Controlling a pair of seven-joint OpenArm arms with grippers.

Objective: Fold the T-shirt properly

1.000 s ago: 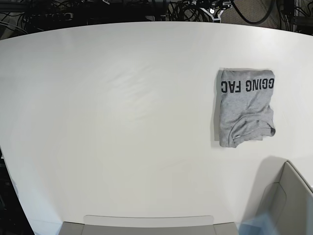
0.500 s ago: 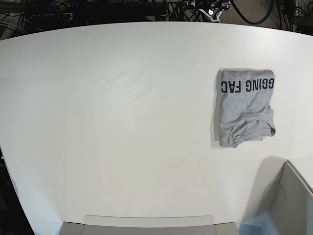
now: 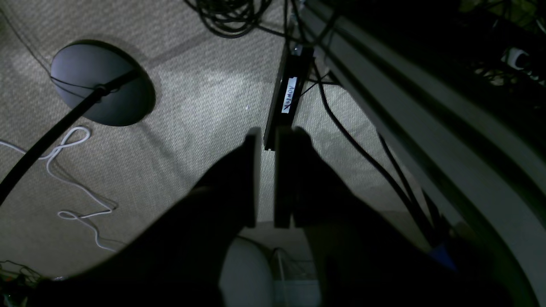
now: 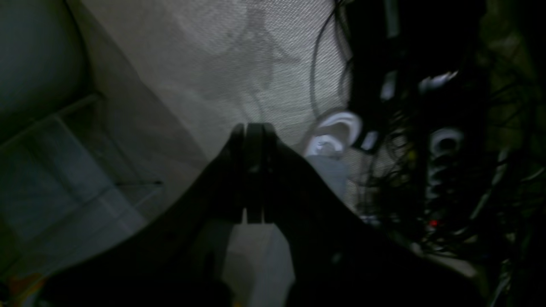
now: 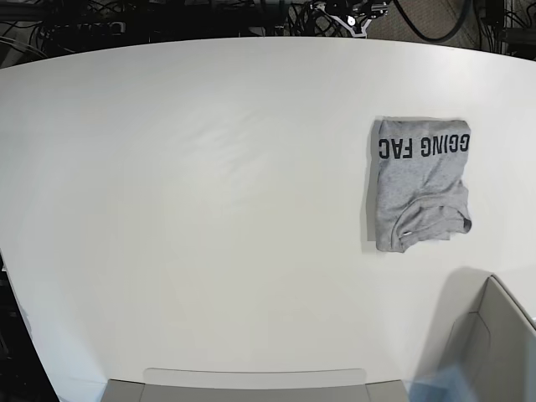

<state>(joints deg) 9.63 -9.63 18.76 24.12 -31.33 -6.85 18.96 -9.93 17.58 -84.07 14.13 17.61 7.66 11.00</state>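
Note:
The T-shirt (image 5: 421, 182) lies folded into a small grey rectangle on the right side of the white table (image 5: 209, 209), with black lettering along its far edge and the collar near its front edge. Neither gripper shows in the base view. In the left wrist view my left gripper (image 3: 265, 134) hangs off the table over carpeted floor, its fingers a narrow gap apart with nothing between them. In the right wrist view my right gripper (image 4: 252, 128) is shut and empty, also pointing at the floor.
A grey box (image 5: 494, 352) stands at the table's front right corner, and a flat grey edge (image 5: 251, 383) runs along the front. Cables lie behind the far edge. On the floor are a black round stand base (image 3: 102, 83), a power strip (image 3: 288, 96) and cords.

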